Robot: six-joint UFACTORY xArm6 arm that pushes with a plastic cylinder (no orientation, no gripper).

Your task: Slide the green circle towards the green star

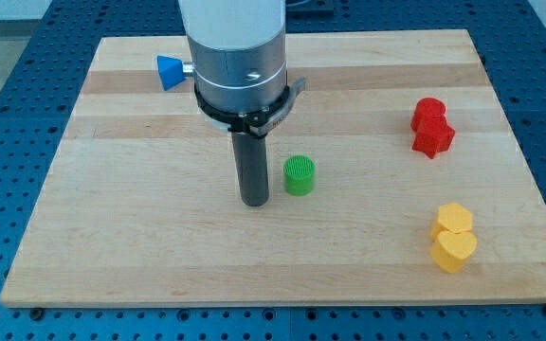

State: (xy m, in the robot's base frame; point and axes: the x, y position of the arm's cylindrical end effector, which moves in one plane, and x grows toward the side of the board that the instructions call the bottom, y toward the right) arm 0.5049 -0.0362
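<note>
On the wooden board (112,246), my tip (255,202) rests just left of the green circle (300,176), near the centre. Two red blocks (431,128) touch at the right; two yellow blocks (454,237) touch below them. A blue block (170,72) sits top left. The rod has no jaws.

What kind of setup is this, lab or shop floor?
Probably a robotics lab bench: a wooden board on a blue perforated table, my tip just left of the green circle, toy blocks scattered around.

A pale wooden board (282,246) lies on a blue perforated table (8,57), whose holed surface borders it on every side under even light.
</note>
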